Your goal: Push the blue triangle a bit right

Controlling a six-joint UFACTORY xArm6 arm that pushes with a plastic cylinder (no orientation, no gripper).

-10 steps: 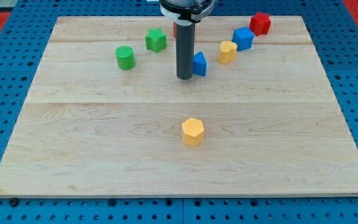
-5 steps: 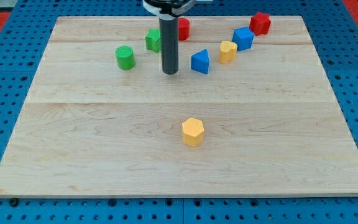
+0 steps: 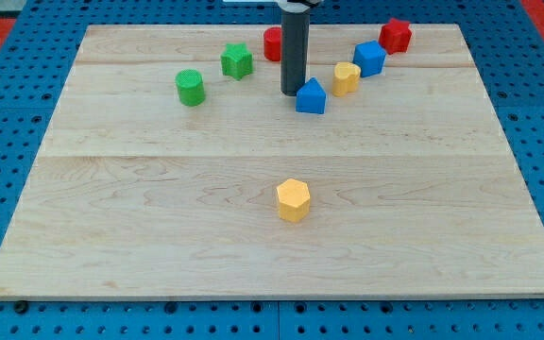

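Observation:
The blue triangle [image 3: 311, 97] lies on the wooden board [image 3: 272, 217] in its upper middle. My tip [image 3: 294, 91] stands at the triangle's upper left edge, touching it or nearly so. The dark rod rises from there to the view's top and partly hides a red block [image 3: 272, 43] behind it.
A yellow block [image 3: 347, 78] sits just right of the triangle, with a blue cube [image 3: 369, 59] and a red block [image 3: 395, 35] beyond it. A green star-like block [image 3: 237, 61] and a green cylinder [image 3: 190, 88] lie to the left. A yellow hexagonal block [image 3: 293, 200] lies lower down.
My tip swung left away from the triangle, then came back right and up to its upper left edge. The blue triangle has shifted a little to the right.

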